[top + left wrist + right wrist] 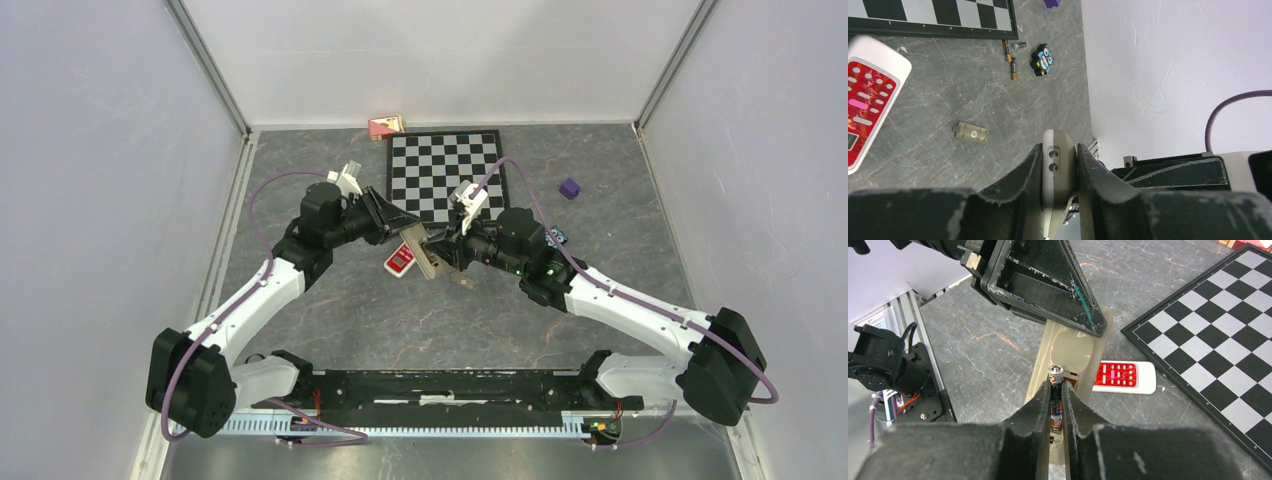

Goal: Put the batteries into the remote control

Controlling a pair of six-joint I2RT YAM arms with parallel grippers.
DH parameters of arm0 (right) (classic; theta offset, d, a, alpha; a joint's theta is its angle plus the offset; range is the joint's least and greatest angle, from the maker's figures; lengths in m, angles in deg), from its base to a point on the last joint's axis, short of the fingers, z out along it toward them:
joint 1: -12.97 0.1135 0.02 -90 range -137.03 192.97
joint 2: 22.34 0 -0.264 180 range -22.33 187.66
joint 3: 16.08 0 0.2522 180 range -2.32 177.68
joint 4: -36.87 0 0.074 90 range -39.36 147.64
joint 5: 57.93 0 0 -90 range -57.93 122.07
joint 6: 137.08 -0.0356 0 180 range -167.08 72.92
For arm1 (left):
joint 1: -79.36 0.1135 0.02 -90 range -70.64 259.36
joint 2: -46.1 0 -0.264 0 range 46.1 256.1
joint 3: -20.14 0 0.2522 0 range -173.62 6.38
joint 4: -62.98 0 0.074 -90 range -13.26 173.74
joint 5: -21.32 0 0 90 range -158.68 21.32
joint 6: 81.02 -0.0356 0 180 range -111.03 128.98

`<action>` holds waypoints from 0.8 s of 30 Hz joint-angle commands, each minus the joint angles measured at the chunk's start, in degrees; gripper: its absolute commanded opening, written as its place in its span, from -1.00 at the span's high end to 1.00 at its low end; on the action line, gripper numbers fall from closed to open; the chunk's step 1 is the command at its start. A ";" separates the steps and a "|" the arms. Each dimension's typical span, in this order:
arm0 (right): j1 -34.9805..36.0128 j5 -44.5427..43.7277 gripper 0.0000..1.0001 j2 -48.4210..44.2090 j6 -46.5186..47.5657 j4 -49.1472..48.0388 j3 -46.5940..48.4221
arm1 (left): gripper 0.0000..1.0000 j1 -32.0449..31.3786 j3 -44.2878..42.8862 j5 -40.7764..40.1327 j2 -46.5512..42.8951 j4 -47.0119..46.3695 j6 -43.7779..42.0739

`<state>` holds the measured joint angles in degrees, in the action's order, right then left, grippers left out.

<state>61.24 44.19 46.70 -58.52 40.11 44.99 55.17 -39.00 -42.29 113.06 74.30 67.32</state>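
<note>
Only wrist views tell: right gripper [1056, 386] pinches a battery [1055, 374], left gripper [1059, 148] clamps the beige remote [1054, 172].

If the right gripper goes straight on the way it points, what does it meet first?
Probably the beige remote, just beyond the battery that the right gripper holds; depth is unclear.

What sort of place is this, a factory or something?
Probably a robot lab's test booth: plain white walls box in a grey tabletop, two robot arms are bolted at its near edge, and the props are odd bits like a chessboard and a purple cube.
</note>
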 commanded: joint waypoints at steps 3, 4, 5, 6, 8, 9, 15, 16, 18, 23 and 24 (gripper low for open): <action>0.18 0.35 0.64 0.92 1.59 -3.25 -0.43 | 0.96 0.18 -3.02 2.90 0.21 -1.23 4.56; 0.16 0.00 0.64 1.23 1.99 -2.11 -0.02 | 0.96 0.19 -3.11 3.29 0.32 -1.42 5.22; 0.16 -0.29 0.63 1.52 2.31 -1.12 0.44 | 0.96 0.12 -3.29 3.43 0.28 -1.43 5.43; 0.16 -0.21 0.62 1.55 2.74 -0.72 0.58 | 0.96 0.19 -3.47 3.49 0.31 -1.35 5.62; 0.16 0.03 0.60 1.50 2.90 -0.15 0.50 | 0.96 0.14 -3.74 3.34 0.39 -1.36 5.92; 0.20 0.16 0.58 1.51 3.13 0.44 0.63 | 0.96 0.14 -3.81 3.33 0.44 -1.34 6.00; 0.18 0.54 0.42 0.98 3.36 2.95 1.18 | 0.96 0.18 -4.62 3.40 1.22 -1.18 5.73; 0.16 0.19 0.39 0.85 3.15 3.48 1.36 | 0.96 0.17 -4.58 3.40 1.29 -1.17 5.64; 0.16 -0.30 0.35 0.66 2.88 4.41 1.82 | 0.96 0.19 -4.46 3.25 1.41 -0.99 5.45; 0.11 -0.91 0.15 -0.19 -0.34 5.64 4.23 | 0.96 0.16 -4.45 2.71 1.47 -0.13 4.14; 0.07 -0.97 0.09 -0.21 -1.43 6.05 5.11 | 0.96 0.17 -4.53 2.54 1.44 0.10 3.66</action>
<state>61.20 43.38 48.01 -56.75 44.79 45.32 55.28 -40.27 -40.84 114.94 76.31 70.38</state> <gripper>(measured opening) 0.413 0.331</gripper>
